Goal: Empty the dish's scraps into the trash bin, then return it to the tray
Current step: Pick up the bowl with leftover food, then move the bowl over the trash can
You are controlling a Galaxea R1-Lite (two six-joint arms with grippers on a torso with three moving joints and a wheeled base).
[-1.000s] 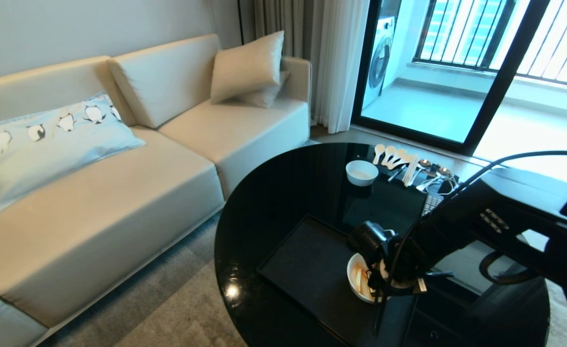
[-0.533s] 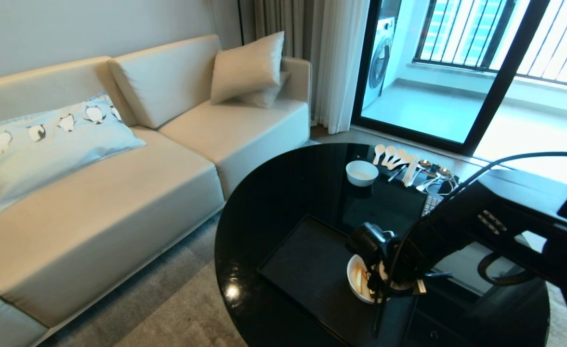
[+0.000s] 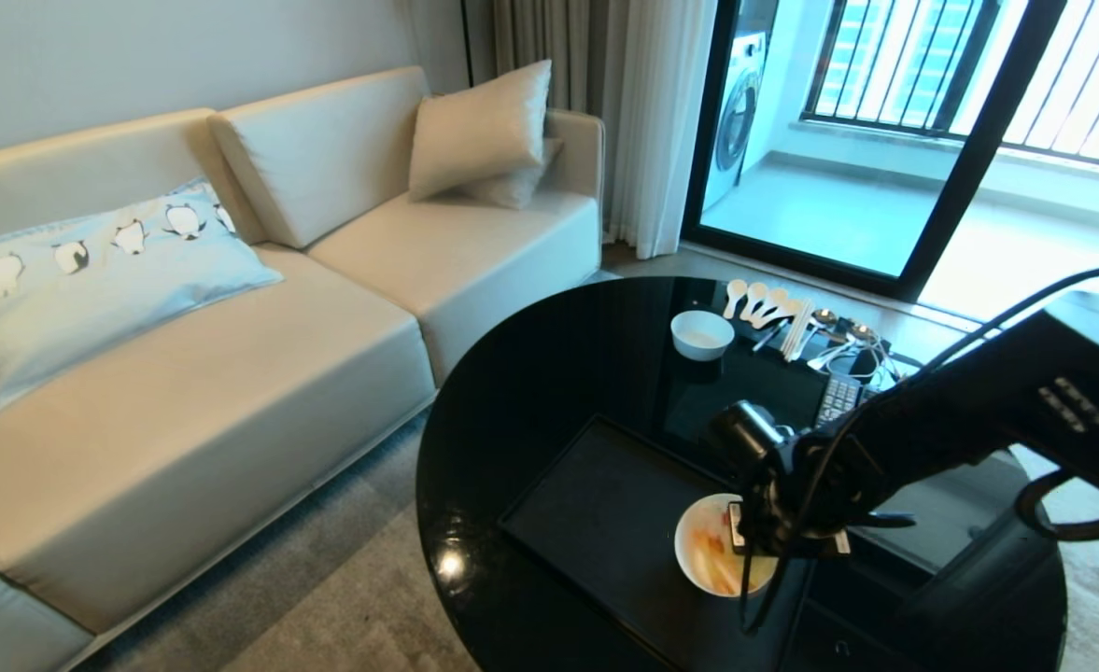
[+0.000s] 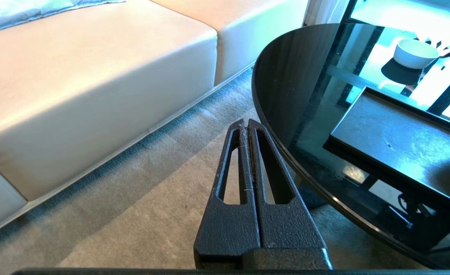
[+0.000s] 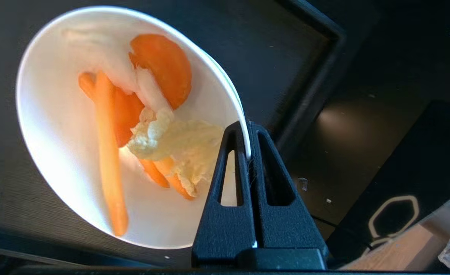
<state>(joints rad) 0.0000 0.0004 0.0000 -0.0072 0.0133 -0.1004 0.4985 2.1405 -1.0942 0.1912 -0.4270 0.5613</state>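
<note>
Dish (image 3: 712,558): white bowl w/ deep sides, at the right end of the tray (image 3: 596,523), near its right rim. Tilted in the right wrist view, mouth turned toward the camera; whether its base touches the tray cannot be told.

Scraps (image 5: 144,126): all inside the dish. Orange chunks and sticks plus a pale yellow crinkled piece, spread across the middle of the dish.

Right gripper (image 5: 247,141): fingers pinched together on the dish rim, one finger inside the wall, one outside. Grip is at the rim's right edge. Arm reaches in from the right of the head view, wrist directly over the dish.

Left gripper (image 4: 246,128): fingers closed flat against each other, nothing between them. Hangs off the table (image 3: 530,392), over the grey carpet (image 4: 133,198), betw. sofa (image 3: 232,373) and table edge.

Tray: matte black, rectangular, low rim, lying on the round glossy black table. Rest of its surface bare.

Trash bin: not identified in any view. A bit of clear plastic shows at one corner of the right wrist view; what it belongs to cannot be told.

Other items: smaller white bowl (image 3: 701,333) at the far side of the table, well apart from the tray. Just beside it, a row of white spoons (image 3: 756,301), w/ more utensils alongside.
</note>
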